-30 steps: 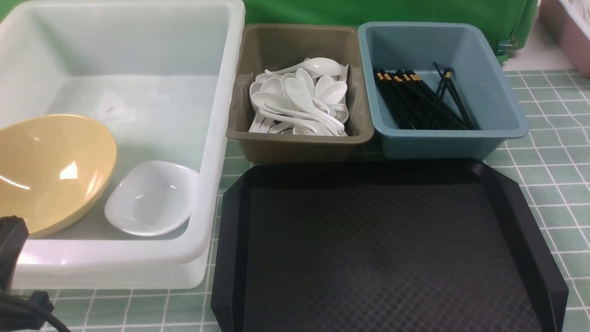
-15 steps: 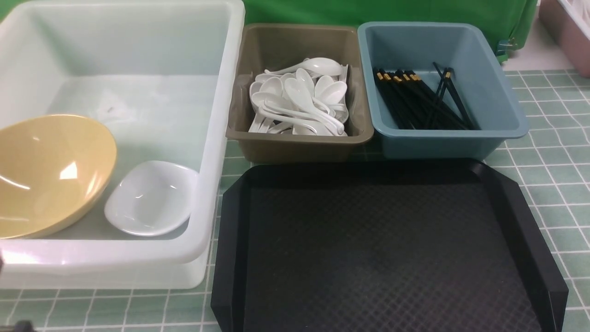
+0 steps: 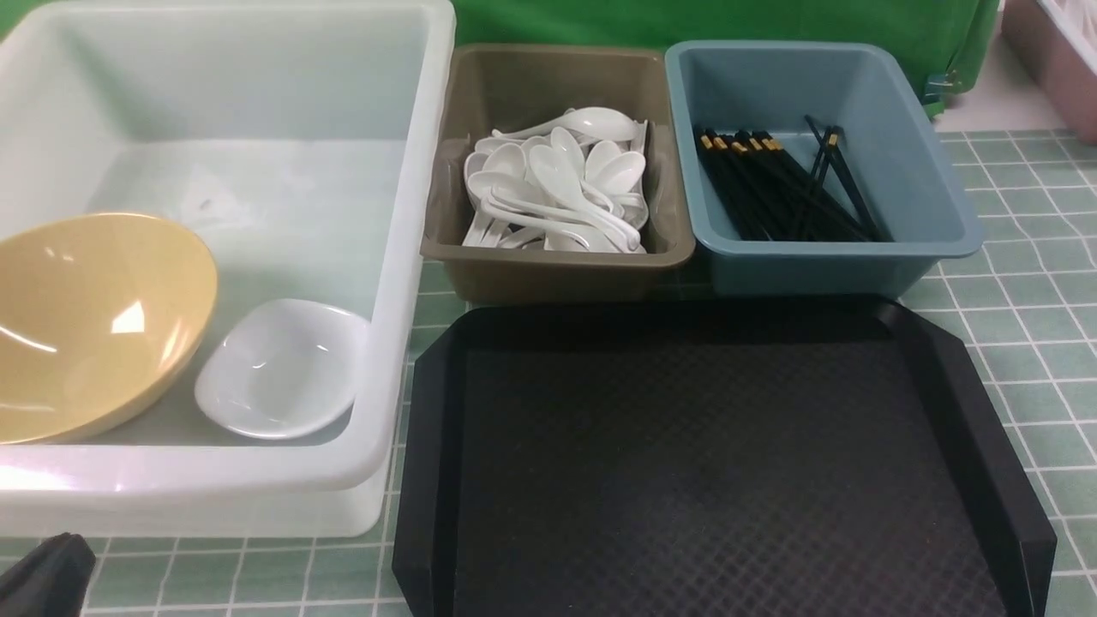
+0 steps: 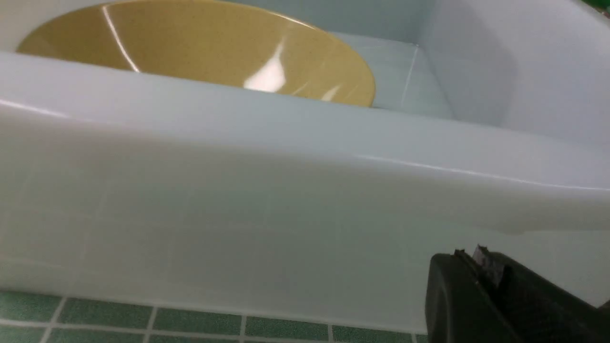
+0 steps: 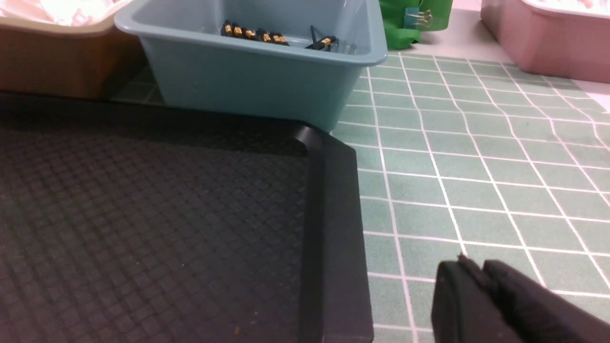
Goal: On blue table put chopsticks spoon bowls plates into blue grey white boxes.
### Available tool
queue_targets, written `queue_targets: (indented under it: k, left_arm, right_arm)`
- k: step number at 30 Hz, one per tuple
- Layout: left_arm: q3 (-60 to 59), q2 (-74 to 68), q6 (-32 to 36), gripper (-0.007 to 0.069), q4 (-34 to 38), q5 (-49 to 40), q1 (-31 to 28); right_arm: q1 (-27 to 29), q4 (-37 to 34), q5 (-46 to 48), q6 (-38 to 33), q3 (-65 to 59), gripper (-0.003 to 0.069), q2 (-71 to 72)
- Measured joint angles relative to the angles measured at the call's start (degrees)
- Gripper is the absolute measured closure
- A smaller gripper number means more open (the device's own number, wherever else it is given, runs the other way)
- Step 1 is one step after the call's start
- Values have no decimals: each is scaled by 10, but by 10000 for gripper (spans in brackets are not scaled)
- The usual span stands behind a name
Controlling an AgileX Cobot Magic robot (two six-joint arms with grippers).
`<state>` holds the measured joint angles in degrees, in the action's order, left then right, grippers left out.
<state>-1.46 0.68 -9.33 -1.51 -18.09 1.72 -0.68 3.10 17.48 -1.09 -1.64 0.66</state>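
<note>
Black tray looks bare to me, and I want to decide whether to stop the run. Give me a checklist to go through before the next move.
1. Black tray has nothing left on it: ok.
2. Yellow bowl and white dish lie inside the white box: ok.
3. White spoons sit in the grey-brown box: ok.
4. Black chopsticks lie in the blue box: ok.
5. Left gripper and right gripper hold nothing, jaws together: ok.
6. Tableware on the table outside the camera views: cannot tell.
</note>
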Motion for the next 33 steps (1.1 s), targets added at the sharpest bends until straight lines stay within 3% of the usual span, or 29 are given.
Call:
queue_targets:
  k: [10,33]
  left_arm:
    - [0,1,85,620,38,0,0]
    - [1,1,93,620,45,-3,0]
  right_arm:
    - [0,0,0,0,0,552,0]
    - [0,0,0,0,0,524,0]
